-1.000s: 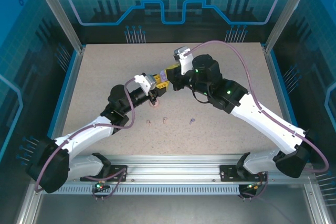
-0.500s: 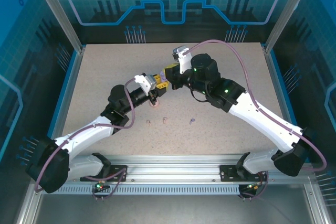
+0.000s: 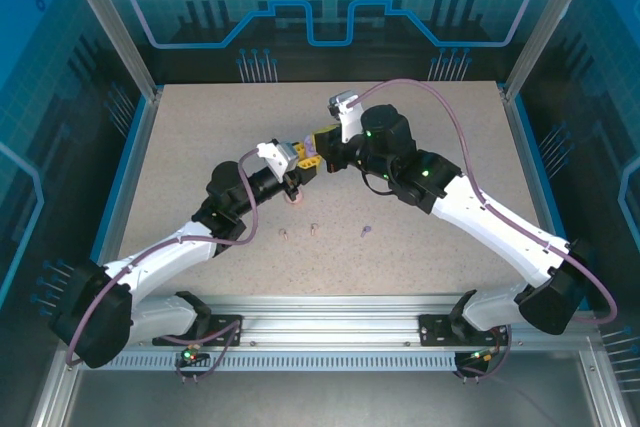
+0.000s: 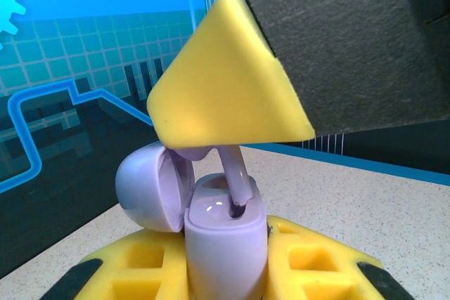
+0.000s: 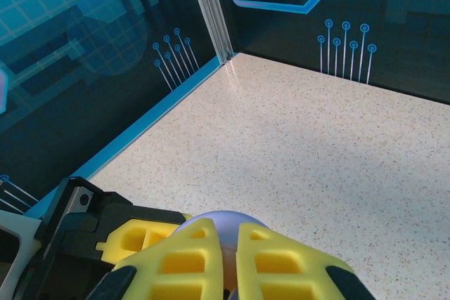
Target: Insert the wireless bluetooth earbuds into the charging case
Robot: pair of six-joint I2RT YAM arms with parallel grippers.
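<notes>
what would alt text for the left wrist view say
A small purple charging case, lid open to the left, is clamped in the left gripper; the right gripper holds a purple stemmed earbud stem-down in it from above. A speckled beige table lies behind.

charging case: glossy plastic | earbud: smooth plastic | table: matt, speckled | jaws: matt

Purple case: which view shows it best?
Left wrist: the case stands close up, lid open, a purple bud stem-down in its slot. Right wrist shows a lid sliver behind yellow fingers; top view, too small to read.
</notes>
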